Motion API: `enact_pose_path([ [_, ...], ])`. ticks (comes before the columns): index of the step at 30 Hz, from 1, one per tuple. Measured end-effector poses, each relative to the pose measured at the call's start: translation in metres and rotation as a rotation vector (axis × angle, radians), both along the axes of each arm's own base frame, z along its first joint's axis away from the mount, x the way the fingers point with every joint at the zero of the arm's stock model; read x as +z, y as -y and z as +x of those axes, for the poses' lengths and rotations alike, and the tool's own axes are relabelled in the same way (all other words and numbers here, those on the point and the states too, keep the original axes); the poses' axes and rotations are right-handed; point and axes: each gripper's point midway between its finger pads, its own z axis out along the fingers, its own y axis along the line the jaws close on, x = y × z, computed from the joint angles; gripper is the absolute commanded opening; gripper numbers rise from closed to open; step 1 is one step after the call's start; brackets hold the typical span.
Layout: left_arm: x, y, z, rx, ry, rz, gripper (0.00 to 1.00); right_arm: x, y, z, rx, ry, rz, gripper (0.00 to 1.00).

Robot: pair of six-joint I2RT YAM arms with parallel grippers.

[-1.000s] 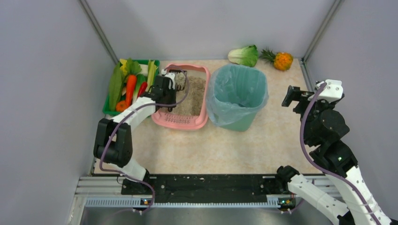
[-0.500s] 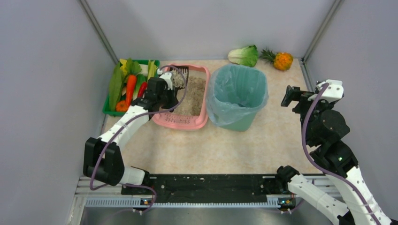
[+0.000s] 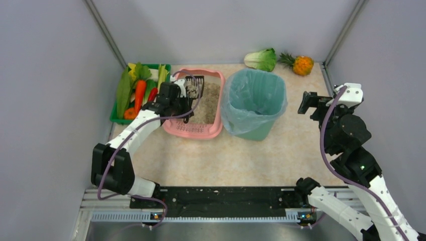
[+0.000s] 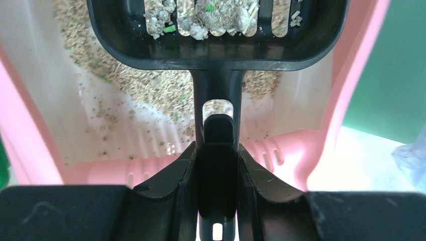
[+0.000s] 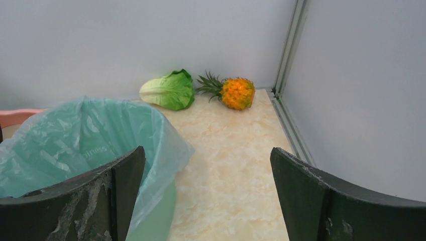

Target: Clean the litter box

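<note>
The pink litter box [image 3: 193,130] lies between the crate and the bin, with beige litter [image 3: 208,100] inside. My left gripper [image 3: 173,98] is shut on the handle of a black slotted scoop [image 3: 196,83] held above the box's far left end. In the left wrist view the gripper [image 4: 217,150] clamps the handle, and the scoop [image 4: 216,52] carries pale clumps [image 4: 206,12] over the litter. The pink grille [image 4: 274,150] shows below. My right gripper [image 3: 307,103] hangs open and empty to the right of the bin; its gripper [image 5: 208,165] frames bare table.
A teal bag-lined bin [image 3: 253,103] [image 5: 75,140] stands right of the box. A green crate of vegetables [image 3: 138,90] sits against the box's left side. A lettuce [image 3: 261,59] [image 5: 168,90] and a pineapple [image 3: 299,64] [image 5: 231,92] lie at the back right corner.
The left arm's elbow has swung out toward the near left while the loaded scoop stays over the box's far end, shifted slightly right. The right gripper has drifted a little left.
</note>
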Motion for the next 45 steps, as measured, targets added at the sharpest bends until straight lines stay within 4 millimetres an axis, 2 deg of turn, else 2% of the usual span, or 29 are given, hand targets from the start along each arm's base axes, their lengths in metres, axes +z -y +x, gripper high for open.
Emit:
enact_pose_path([
  [2,-0.003,-0.006,-0.001,0.011,-0.022,0.035,0.00,0.000,0.000,0.000,0.001,0.000,0.000,0.95],
  [6,-0.009,-0.029,-0.001,0.065,-0.035,0.160,0.00,0.000,0.000,0.000,0.002,0.000,-0.001,0.95],
  [10,-0.009,-0.047,-0.002,0.102,-0.017,0.335,0.00,0.000,-0.001,0.000,0.003,0.000,-0.001,0.95],
  [15,-0.007,-0.033,-0.008,0.041,0.016,0.485,0.00,-0.002,-0.002,0.002,0.004,-0.007,-0.006,0.95],
  [20,-0.006,-0.045,-0.010,0.061,-0.004,0.570,0.00,-0.002,-0.003,0.003,0.004,-0.009,-0.007,0.95],
  [25,-0.009,-0.041,-0.007,0.068,-0.041,0.460,0.00,-0.002,-0.003,0.003,0.004,-0.009,-0.007,0.95],
  [33,-0.008,-0.002,-0.015,-0.003,-0.130,0.158,0.00,-0.002,-0.003,0.003,0.004,-0.008,-0.003,0.95],
  [42,-0.017,0.010,-0.024,-0.017,-0.274,-0.063,0.00,-0.002,-0.003,0.003,0.005,-0.008,-0.003,0.95],
  [45,-0.021,0.013,-0.021,-0.008,-0.259,-0.094,0.00,-0.002,-0.003,0.003,0.006,-0.009,-0.003,0.95],
])
